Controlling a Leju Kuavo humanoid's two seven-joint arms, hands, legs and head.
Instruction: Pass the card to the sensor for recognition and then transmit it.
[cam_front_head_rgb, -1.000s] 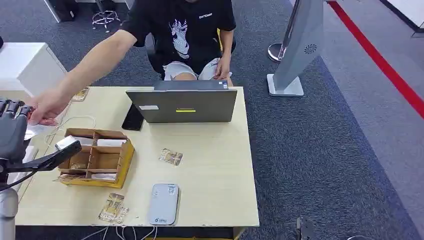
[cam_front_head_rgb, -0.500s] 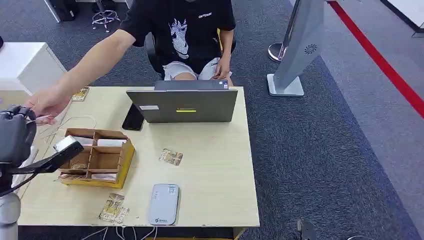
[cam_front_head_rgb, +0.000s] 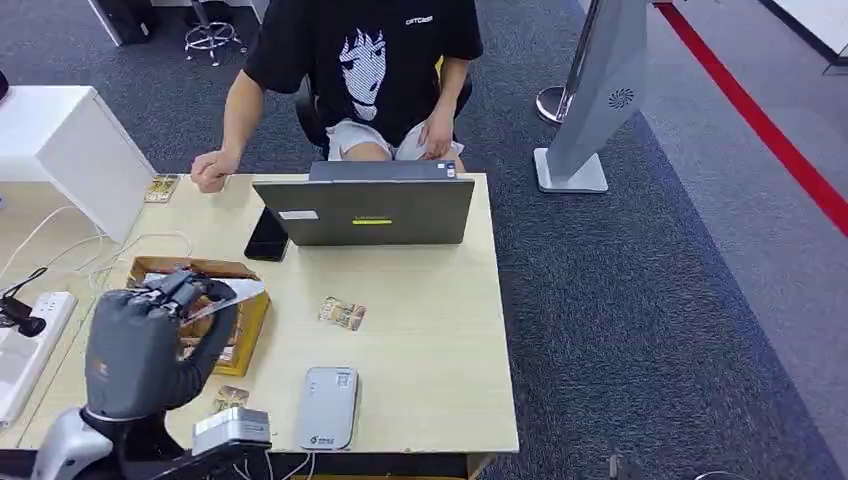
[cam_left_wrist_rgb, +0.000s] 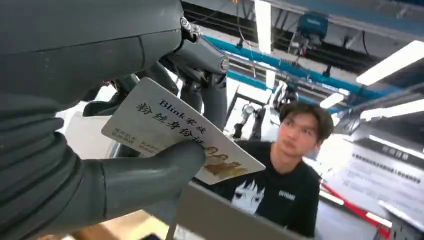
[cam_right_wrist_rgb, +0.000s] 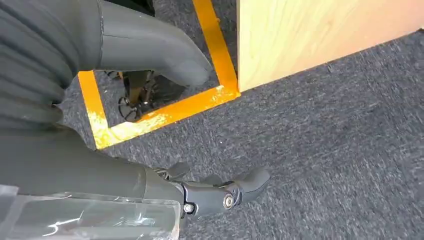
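My left hand (cam_front_head_rgb: 140, 350) is raised above the front left of the table (cam_front_head_rgb: 425, 340) and pinches a white card (cam_front_head_rgb: 228, 296) between thumb and fingers. Up close, the card (cam_left_wrist_rgb: 165, 125) bears printed text and a gold picture, and my left hand (cam_left_wrist_rgb: 75, 165) grips it from underneath. The grey card sensor (cam_front_head_rgb: 328, 407) lies flat near the table's front edge, to the right of that hand. My right hand (cam_right_wrist_rgb: 75, 150) hangs beside the table over the carpet, fingers apart, holding nothing.
A cardboard divider box (cam_front_head_rgb: 245, 315) sits partly behind my left hand. Loose cards (cam_front_head_rgb: 342, 314) (cam_front_head_rgb: 230, 397) lie near the sensor. A laptop (cam_front_head_rgb: 365, 210) and a phone (cam_front_head_rgb: 266, 236) stand at the back. A person (cam_front_head_rgb: 365, 70) sits behind the table.
My left hand has swung from the far left to above the box, now holding the card. The person's outstretched arm has drawn back to the table's back left corner.
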